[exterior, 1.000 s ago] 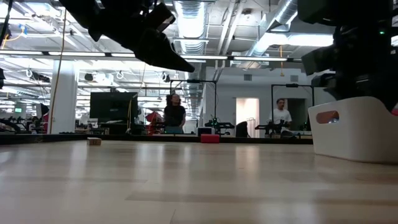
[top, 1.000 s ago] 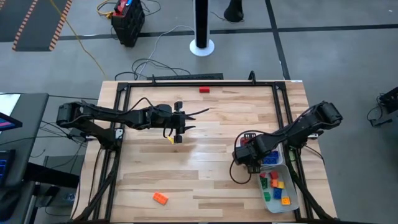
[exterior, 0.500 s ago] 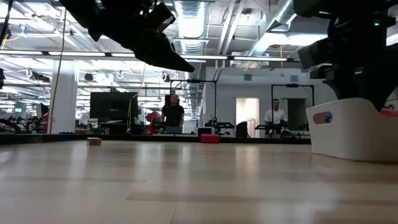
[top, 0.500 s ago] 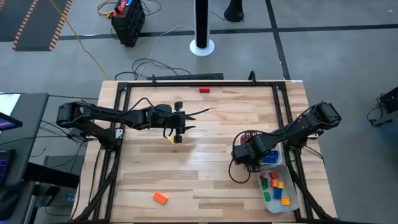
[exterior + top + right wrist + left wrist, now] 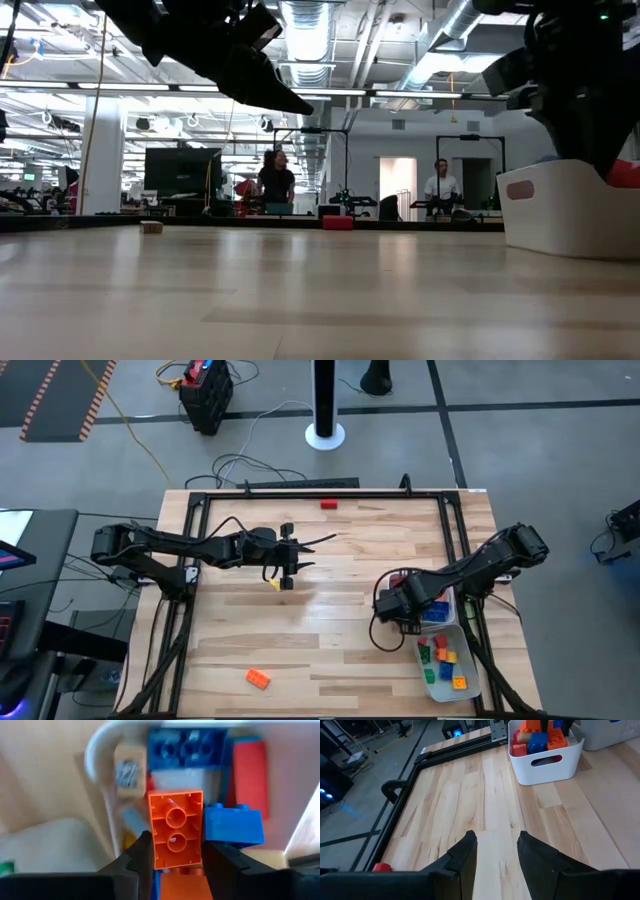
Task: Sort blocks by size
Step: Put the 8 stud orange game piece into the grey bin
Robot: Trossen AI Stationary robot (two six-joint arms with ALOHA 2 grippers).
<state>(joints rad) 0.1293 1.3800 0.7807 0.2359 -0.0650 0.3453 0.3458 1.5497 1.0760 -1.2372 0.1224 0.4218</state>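
A wooden surface (image 5: 330,610) seen from above, with two dark robot arms reaching in from either side. At the right edge sits a white tray (image 5: 452,660) holding a heap of coloured toy bricks (image 5: 443,658) in red, orange, blue, yellow and green.

The right hand (image 5: 172,851) hangs just above that tray's inner end. Its two fingers are partly closed on the sides of an oblong orange brick (image 5: 176,829), which it carries directly over the blue and red bricks already inside. From table height, the tray shows as a white tub (image 5: 575,205) with the right arm above it.

The left hand (image 5: 495,847) hovers over the middle of the surface, left of centre, fingers parted. A small yellow piece (image 5: 275,584) shows just beside it from above; whether it touches the hand or is held by it cannot be told.

Judging by the layout, sorting looks well advanced: most bricks appear binned. Still loose are an orange brick (image 5: 258,679) near the front edge and a red brick (image 5: 328,504) at the far edge. The carried brick has yet to be released.
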